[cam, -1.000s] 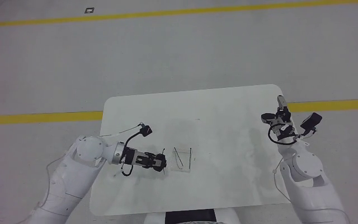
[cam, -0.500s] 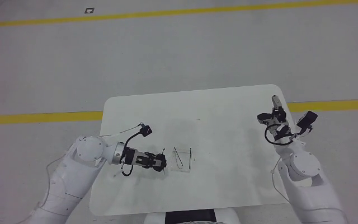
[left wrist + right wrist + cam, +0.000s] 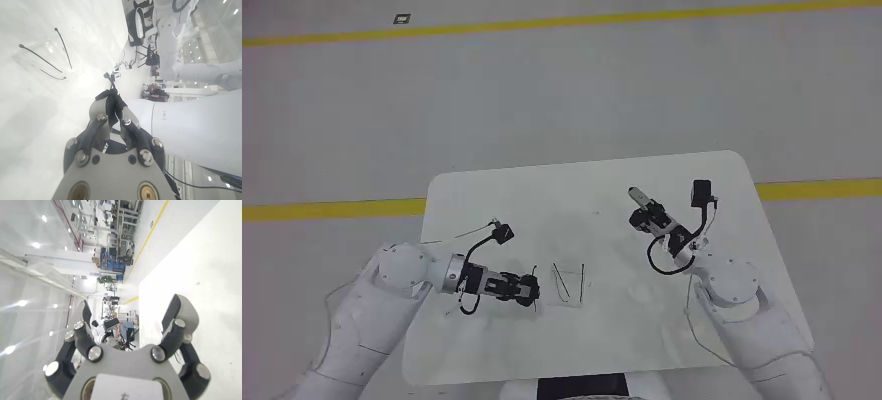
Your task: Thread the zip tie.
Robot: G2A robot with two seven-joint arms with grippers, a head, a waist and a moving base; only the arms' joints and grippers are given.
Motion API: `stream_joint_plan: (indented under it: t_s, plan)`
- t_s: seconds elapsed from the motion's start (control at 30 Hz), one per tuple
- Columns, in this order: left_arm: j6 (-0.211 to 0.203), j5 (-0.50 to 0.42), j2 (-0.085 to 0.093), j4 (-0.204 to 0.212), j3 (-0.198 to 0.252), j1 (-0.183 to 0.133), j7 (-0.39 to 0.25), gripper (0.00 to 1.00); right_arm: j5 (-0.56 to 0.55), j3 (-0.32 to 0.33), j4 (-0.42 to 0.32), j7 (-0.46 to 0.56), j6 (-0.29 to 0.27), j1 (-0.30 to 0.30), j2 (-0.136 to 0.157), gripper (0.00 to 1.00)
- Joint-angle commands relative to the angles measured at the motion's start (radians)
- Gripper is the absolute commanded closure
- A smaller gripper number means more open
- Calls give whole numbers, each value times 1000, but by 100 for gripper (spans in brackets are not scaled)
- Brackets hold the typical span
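Zip tie (image 3: 110,81) is pinched in the left end effector (image 3: 111,100), so the wide-open right end effector (image 3: 130,306) needs to come left and nearer across the bench (image 3: 622,330).

The white table (image 3: 542,195) has rounded corners. A little left of the middle lies a flat clear plastic tray (image 3: 569,290). Thin black zip ties (image 3: 63,48) rest on the tray: two, close together at one end. A small dark speck (image 3: 595,211) sits farther back, near the table's middle.
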Motion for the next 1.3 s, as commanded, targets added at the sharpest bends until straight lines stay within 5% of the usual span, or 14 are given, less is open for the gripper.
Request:
stream_joint_plan:
  t_s: [0.0, 0.37, 0.7, 0.77, 1.17, 1.27]
  plan:
    - [0, 0, 0, 0, 0, 0, 0, 100, 2, 1, 0, -1, 1, -1, 0, 0]
    - [0, 81, 7, -40, 22, -9, 0, 100, 8, -2, 1, 2, 0, -1, -1, 0]
    - [0, 100, 36, -45, 55, -29, 0, 100, 87, -85, 50, 286, -30, 76, -3, 0]
    - [0, 111, 42, -18, 48, -37, 0, 100, 33, -118, 57, 379, -77, 104, 0, 0]
    - [0, 97, 50, -31, 49, -40, 0, 100, 30, -128, 56, 397, -87, 104, 0, 0]
    - [0, 97, 50, -31, 49, -40, 0, 100, 61, -165, 71, 471, -89, 127, -3, 0]
